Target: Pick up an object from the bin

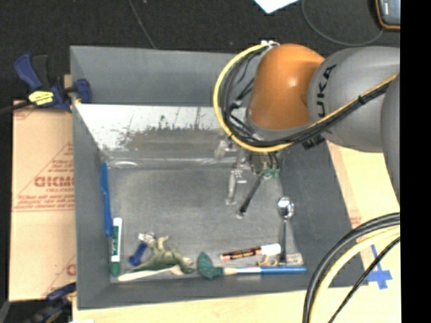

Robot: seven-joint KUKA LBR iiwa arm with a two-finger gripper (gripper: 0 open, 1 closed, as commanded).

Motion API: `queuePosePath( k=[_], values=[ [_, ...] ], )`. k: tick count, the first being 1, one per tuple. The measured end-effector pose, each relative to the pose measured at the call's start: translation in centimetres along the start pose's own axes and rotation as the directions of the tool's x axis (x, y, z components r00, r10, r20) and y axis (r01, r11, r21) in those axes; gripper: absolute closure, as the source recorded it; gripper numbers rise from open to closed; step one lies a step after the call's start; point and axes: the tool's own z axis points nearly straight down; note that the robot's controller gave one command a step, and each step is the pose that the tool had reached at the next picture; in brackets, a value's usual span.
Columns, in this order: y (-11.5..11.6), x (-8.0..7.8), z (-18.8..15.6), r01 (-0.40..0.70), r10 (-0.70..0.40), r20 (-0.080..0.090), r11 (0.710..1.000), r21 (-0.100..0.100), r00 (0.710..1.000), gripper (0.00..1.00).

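Along the near wall a row of small things is lying: a green marker (116, 247) in the left corner, a green toy dinosaur (165, 255), and an orange-and-black marker with a white cap (249, 253). The handle of a metal spoon (285, 210) is running down to meet them, its bowl pointing toward the bin's middle. Just left of that bowl the gripper (238, 206) is hanging over bare floor, under the arm's orange cover. Whether it is spread or closed I cannot tell, and nothing is plainly showing in its grasp. The spoon is lying nearest to it. Judging by looks, it is light, stiff and slick, so pinching across the narrow handle just below the bowl seems safest.
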Motion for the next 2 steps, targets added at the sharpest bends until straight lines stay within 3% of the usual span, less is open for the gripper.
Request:
queuePosePath(
  k=[1,2],
  values=[
    [0.0,-0.2,-0.5,0.0,0.0,0.008,1.0,0.0,1.0,0.0],
    [-7.2,-1.3,9.7,0.44,-0.44,0.007,0.898,0.004,0.898,0.0]
  ],
)
